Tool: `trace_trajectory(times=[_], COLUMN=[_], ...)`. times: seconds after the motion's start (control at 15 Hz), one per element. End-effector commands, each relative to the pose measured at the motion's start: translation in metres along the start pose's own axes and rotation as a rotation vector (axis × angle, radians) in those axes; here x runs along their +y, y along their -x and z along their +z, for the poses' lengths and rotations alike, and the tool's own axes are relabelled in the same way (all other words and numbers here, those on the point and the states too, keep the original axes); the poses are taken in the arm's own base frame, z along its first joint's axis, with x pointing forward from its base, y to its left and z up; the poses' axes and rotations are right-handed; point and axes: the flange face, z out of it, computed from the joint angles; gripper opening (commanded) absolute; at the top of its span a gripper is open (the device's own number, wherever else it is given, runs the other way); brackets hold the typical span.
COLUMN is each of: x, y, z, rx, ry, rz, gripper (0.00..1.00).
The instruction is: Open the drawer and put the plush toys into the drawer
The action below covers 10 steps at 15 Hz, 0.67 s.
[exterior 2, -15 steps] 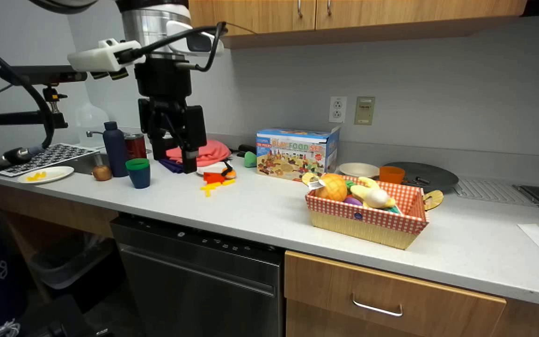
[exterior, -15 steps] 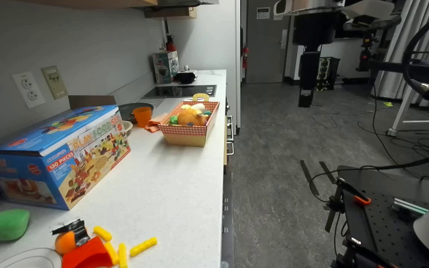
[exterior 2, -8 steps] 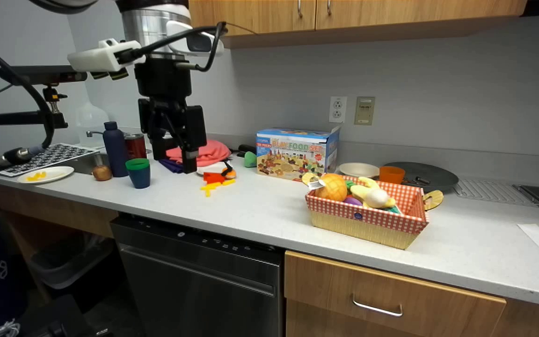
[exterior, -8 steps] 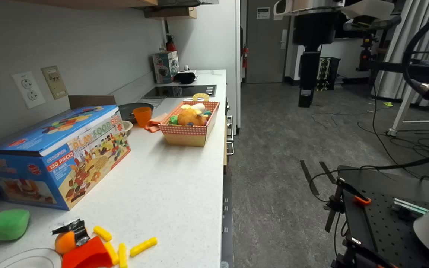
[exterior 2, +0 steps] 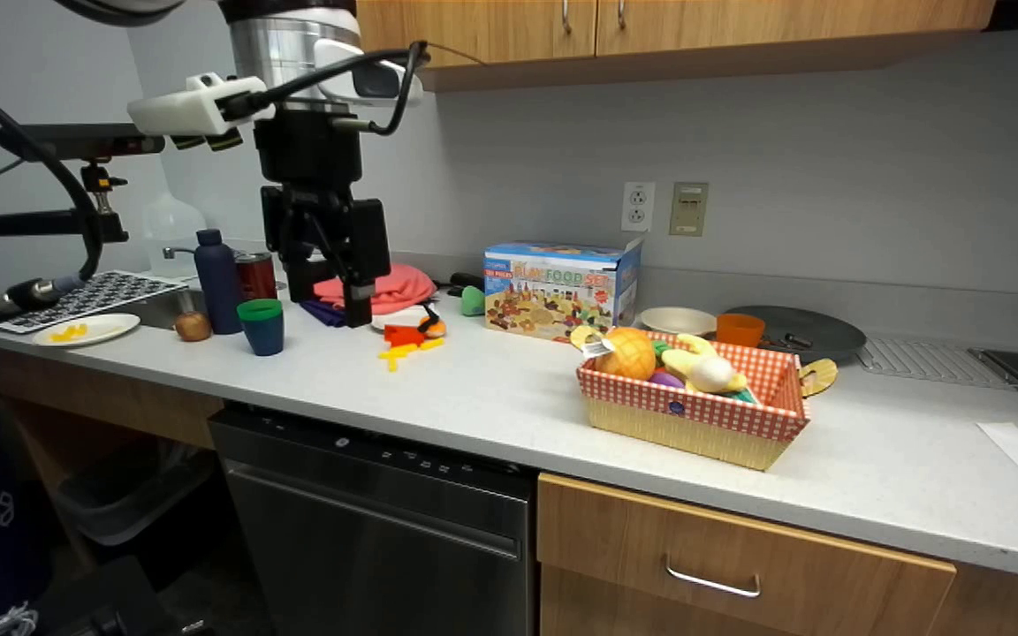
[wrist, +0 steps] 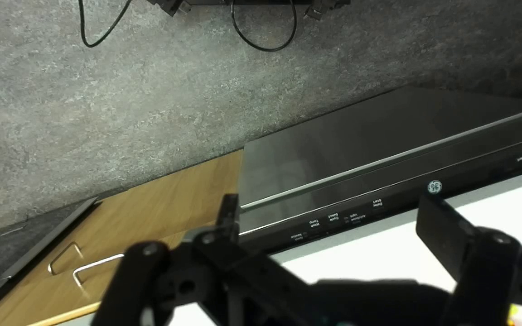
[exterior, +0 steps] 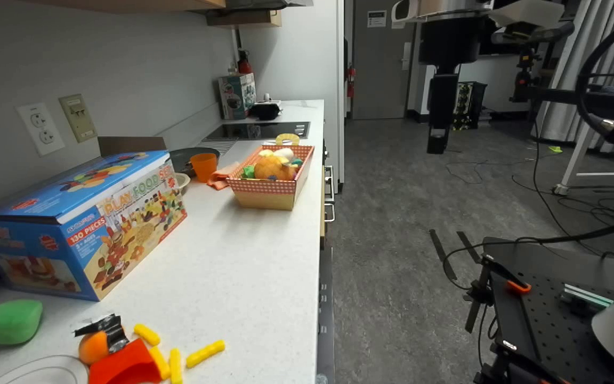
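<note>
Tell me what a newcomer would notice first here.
Probably the black two-fingered claw, which hangs open in midair. On the white countertop, a red-checked, straw-coloured basket of colourful plush toys sits toward the front. A blue printed cardboard box stands nearer the grey wall.

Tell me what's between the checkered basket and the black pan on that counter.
An orange cup stands there, and closer to the basket lies an orange cloth; an exterior view shows both.
</note>
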Motion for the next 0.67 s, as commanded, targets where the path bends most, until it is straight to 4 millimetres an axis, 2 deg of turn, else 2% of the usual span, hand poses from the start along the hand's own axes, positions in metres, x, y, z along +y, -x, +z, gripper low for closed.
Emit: trace_trajectory(times=[0.0,0.2,0.33,0.6], x=[0.000,0.005,0.027,0.085], y=[0.000,-0.006,-0.018,-0.049], z=[-0.001,-0.001,0.000,0.011], rx=[-0.001,0.002,-0.003,-0.015], ry=[0.000,0.004,-0.012,-0.053], rz=[0.000,0.019,0.068,0.183], gripper=[1.00,1.00,1.00,1.00])
